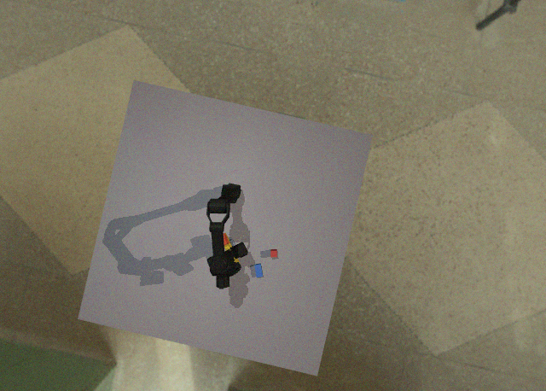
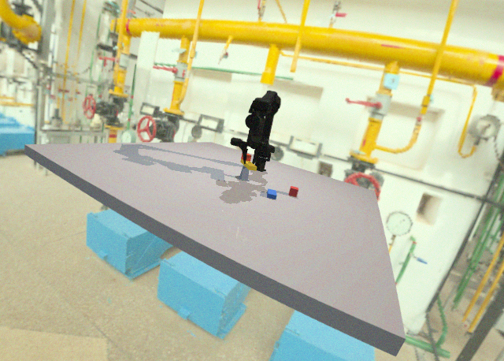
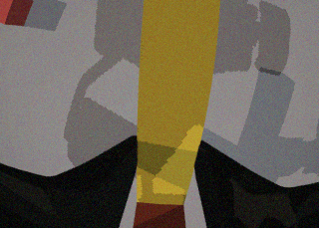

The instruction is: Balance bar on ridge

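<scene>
My gripper [image 3: 166, 144] [image 2: 246, 161] is shut on the yellow bar [image 3: 176, 64] [image 2: 249, 167], close to its red end part [image 3: 159, 216] [image 2: 246, 157] [image 1: 225, 238]. In the wrist view the bar runs up and away between the fingers. In the exterior view it is above the table. A slate-grey patch [image 2: 244, 174] shows under the bar; I cannot tell if it is the ridge or shadow. The ridge cannot be made out for certain in any view, and contact with it cannot be seen. The arm covers much of the bar in the top view.
A blue block [image 1: 258, 270] [image 2: 272, 194] and a red block [image 1: 274, 253] [image 2: 293, 191] [image 3: 17, 10] stand on the table [image 1: 281, 325] [image 2: 317, 243], right of the bar in the top and exterior views. The arm's shadows fall across the table.
</scene>
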